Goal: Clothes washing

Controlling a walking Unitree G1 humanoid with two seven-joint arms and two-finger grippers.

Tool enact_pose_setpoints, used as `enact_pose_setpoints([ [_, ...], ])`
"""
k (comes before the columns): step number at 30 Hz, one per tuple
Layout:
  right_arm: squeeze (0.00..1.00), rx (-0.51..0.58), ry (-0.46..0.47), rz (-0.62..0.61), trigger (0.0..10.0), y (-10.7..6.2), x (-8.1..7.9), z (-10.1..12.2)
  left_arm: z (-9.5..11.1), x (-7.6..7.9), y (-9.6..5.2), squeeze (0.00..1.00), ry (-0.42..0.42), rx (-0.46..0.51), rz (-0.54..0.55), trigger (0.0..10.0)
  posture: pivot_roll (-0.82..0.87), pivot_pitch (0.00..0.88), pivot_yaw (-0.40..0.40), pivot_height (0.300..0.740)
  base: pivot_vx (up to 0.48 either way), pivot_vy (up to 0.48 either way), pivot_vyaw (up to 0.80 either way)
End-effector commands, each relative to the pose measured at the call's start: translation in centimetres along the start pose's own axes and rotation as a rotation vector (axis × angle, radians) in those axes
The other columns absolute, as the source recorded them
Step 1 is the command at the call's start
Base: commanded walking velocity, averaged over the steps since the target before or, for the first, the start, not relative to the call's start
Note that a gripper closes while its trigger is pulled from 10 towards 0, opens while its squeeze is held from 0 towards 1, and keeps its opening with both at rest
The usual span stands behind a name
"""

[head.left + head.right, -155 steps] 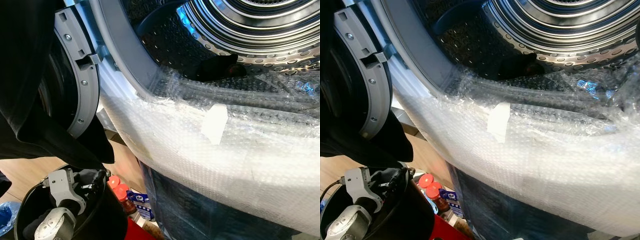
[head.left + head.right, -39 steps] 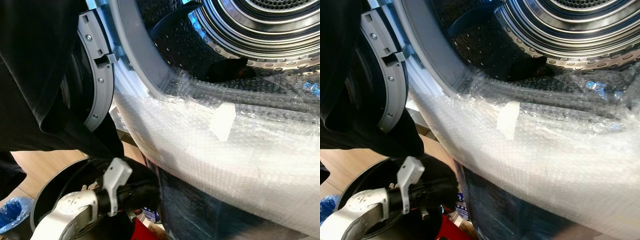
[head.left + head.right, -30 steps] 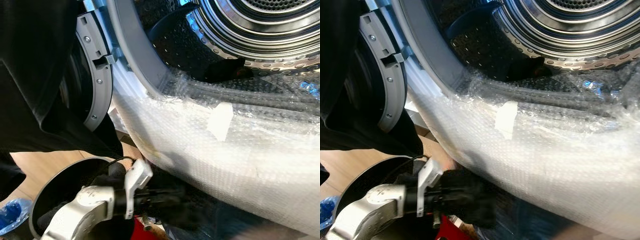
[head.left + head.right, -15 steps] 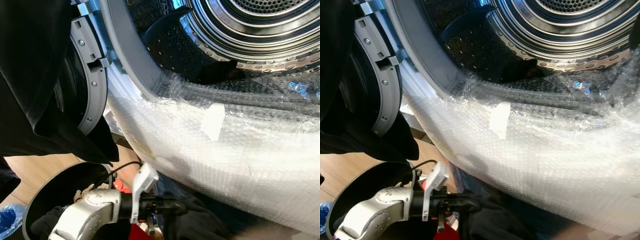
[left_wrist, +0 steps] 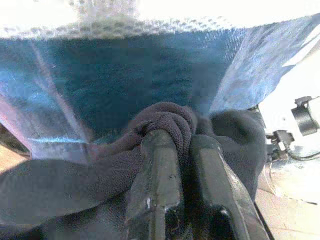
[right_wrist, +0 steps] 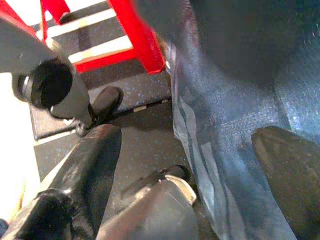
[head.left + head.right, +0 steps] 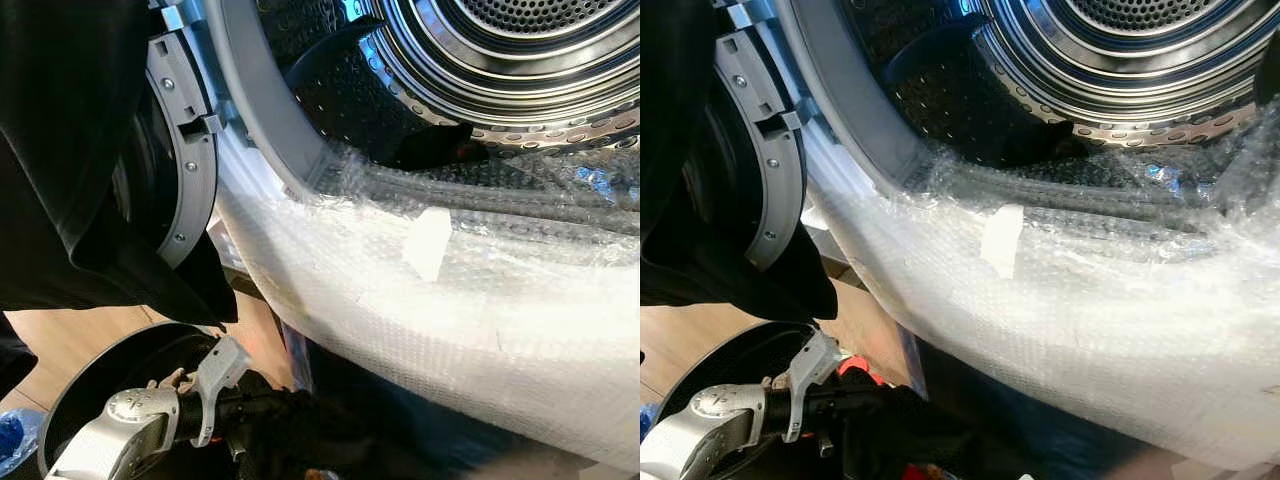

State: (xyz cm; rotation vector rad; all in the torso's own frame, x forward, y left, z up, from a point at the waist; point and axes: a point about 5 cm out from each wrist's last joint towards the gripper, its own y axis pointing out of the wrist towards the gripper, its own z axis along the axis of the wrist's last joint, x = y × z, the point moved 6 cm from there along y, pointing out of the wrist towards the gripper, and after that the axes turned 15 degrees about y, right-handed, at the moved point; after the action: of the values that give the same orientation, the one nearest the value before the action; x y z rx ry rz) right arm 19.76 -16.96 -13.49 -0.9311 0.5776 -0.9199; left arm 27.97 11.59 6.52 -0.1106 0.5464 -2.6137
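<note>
While its fingers pinch a dark garment (image 5: 165, 125), the left end effector (image 5: 181, 145) seemingly touches nothing else.

No legible text, labels or numbers anywhere.

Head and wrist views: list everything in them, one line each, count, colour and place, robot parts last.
Washing machine drum: one, silver and perforated, open at the top of the head views.
Dark item: one, black, lying at the drum's lower lip.
Machine door: one, grey-rimmed, swung open to the left.
Bubble wrap: one sheet, clear-white, covering the machine's front below the opening.
Tape patch: one, white, on the bubble wrap.
Hanging cloth: one, black, draped at far left.
Basket: one, black, round, on the floor at lower left.
Dark garment: one, black, bunched in the left gripper.
Left gripper: shut on the garment, low beside the basket.
Right gripper: open, well above the floor.
</note>
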Motion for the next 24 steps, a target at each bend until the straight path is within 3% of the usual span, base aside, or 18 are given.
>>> enact_pose_setpoints([
  [1,0.00,0.019,-0.047,0.056,10.0,0.3,-1.1,0.9,-0.1,-0.5,-0.8,0.00,0.016,-0.008,0.020,0.0,-0.08,0.000,0.153,0.740,0.000,0.000,0.00],
  [7,0.00,0.082,-0.138,0.149,10.0,-0.5,-0.8,3.0,-1.0,1.1,-0.4,0.00,0.024,-0.039,-0.052,0.0,-0.08,0.000,0.151,0.740,0.000,0.000,0.00],
  [11,0.00,0.170,-0.176,0.099,10.0,-1.3,1.3,5.5,-0.9,1.6,0.3,0.00,0.037,-0.034,-0.076,0.0,-0.09,0.000,0.157,0.740,0.000,0.000,0.00],
  [12,0.70,0.203,-0.183,0.090,10.0,-1.9,2.2,6.4,-0.7,1.8,0.6,0.00,0.040,-0.027,-0.091,0.0,-0.09,0.000,0.158,0.740,0.000,0.000,0.00],
  [13,0.70,0.221,-0.184,0.095,10.0,-2.2,2.4,6.8,-0.5,1.9,0.7,0.00,0.040,-0.023,-0.098,0.0,-0.10,0.003,0.158,0.740,0.000,0.000,0.00],
  [14,1.00,0.254,-0.190,0.095,10.0,-3.0,3.2,7.4,-0.3,1.9,1.0,0.00,0.045,-0.020,-0.100,0.0,-0.10,0.005,0.157,0.740,0.000,0.000,0.00],
  [18,1.00,0.265,-0.235,0.119,10.0,-4.1,3.8,7.1,-0.2,1.7,1.1,0.00,0.048,-0.019,-0.092,0.0,-0.11,0.009,0.161,0.740,0.000,0.000,0.00],
  [24,1.00,0.254,-0.323,0.246,10.0,-6.2,2.7,6.0,0.1,1.8,1.8,0.00,0.075,-0.023,-0.112,0.0,-0.11,0.008,0.157,0.740,0.000,0.000,0.00],
])
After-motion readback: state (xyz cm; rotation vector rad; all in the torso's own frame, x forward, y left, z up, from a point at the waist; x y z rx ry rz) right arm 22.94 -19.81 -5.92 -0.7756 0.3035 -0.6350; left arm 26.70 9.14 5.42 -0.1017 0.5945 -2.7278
